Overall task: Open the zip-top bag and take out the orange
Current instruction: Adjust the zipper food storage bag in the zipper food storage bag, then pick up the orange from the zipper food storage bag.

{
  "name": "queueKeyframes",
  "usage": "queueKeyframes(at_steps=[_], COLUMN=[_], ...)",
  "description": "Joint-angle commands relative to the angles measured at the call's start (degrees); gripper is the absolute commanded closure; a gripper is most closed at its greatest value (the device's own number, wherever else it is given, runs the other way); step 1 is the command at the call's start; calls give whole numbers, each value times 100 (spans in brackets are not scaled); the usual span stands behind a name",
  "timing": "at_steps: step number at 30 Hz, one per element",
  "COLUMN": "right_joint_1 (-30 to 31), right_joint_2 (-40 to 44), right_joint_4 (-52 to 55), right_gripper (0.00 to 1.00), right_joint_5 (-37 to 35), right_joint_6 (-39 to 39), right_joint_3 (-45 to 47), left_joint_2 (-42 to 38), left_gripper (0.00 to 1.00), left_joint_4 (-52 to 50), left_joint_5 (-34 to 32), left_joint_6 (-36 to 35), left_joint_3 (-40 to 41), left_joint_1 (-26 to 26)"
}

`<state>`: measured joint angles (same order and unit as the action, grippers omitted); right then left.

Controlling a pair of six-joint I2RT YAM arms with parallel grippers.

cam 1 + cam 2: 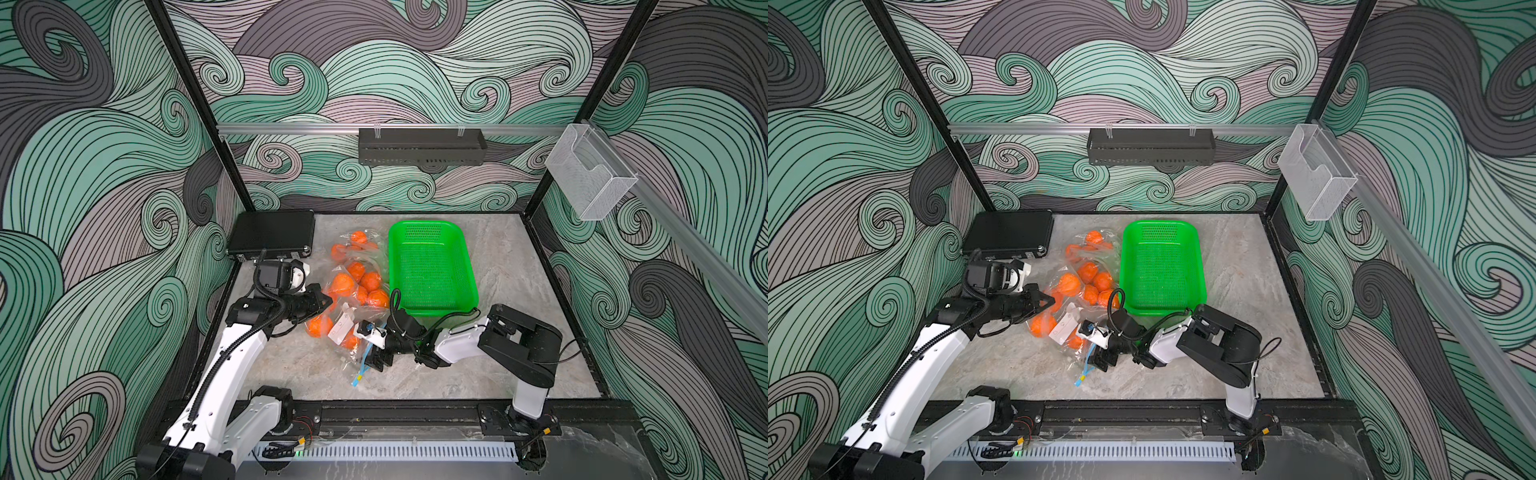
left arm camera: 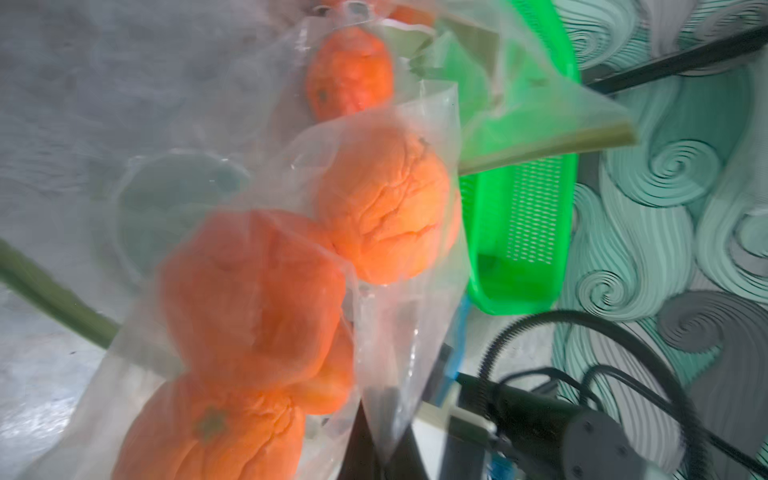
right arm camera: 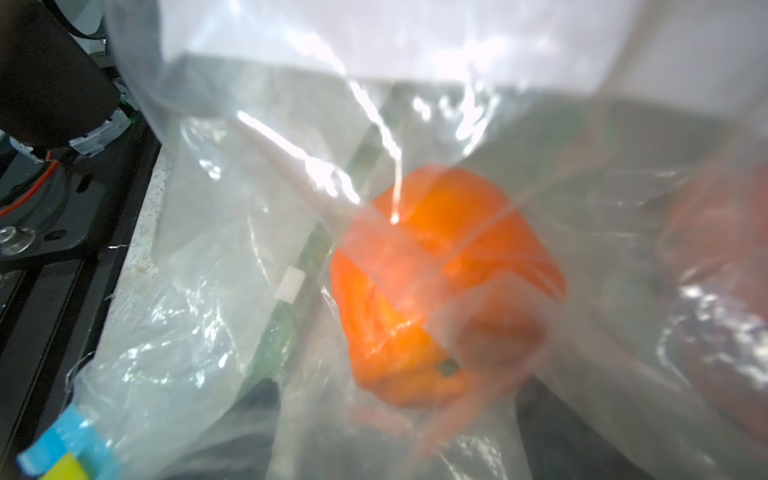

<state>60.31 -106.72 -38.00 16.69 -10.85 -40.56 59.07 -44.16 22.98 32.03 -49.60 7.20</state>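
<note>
Left end effector [image 1: 323,302] is clamped together on film of the zip-top bag [image 1: 344,328], which is lying left of centre on the worktop [image 1: 519,332]. An orange [image 3: 436,286] is seen inside that bag, unremoved. More bagged oranges [image 1: 359,282] are piled just beyond. Right end effector [image 1: 380,360] is set at the bag's near right edge, jaws apart, film draped over it. A green basket [image 1: 432,270] is placed just right of the bags.

Shows a clear, crumpled bag [image 2: 407,316] close up, with several wrinkled oranges [image 2: 386,203] pressed together inside. Catches a green mesh basket [image 2: 536,232] just beyond it on the grey table [image 2: 104,83], and a black ribbed cable [image 2: 519,332] arching beside the bag.
</note>
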Motion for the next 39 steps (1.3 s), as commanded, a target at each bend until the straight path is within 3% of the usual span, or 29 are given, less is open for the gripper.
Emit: queueKeyframes(at_steps=[1, 4, 10, 14, 22, 26, 31, 39], right_joint_1=[-20, -20, -11, 4, 126, 129, 130, 0], right_joint_2=[-15, -33, -47, -131, -532, -590, 104, 1537], right_joint_4=[-404, -437, -345, 23, 701, 686, 716, 1196], right_gripper=[9, 8, 8, 7, 7, 15, 29, 35], right_joint_5=[-199, -205, -227, -241, -202, -144, -37, 118], right_joint_6=[113, 170, 390, 520, 523, 542, 645, 721], right_joint_3=[48, 48, -89, -365, -1111, -1123, -682, 247], left_joint_2=[908, 1757, 2486, 2650, 2913, 2748, 2534, 2293], left_gripper=[100, 100, 100, 100, 100, 100, 100, 100], left_joint_4=[-824, -1251, -934, -829, -756, -785, -842, -914], left_joint_5=[-1465, -1607, -1480, -1607, -1153, -1281, -1529, -1819], left_joint_6=[-332, -336, -362, -377, -408, -410, -380, -338], left_joint_3=[-276, -626, -682, -570, -560, -494, -491, -488], left_joint_1=[17, 8, 1, -8, -8, -11, -8, -8])
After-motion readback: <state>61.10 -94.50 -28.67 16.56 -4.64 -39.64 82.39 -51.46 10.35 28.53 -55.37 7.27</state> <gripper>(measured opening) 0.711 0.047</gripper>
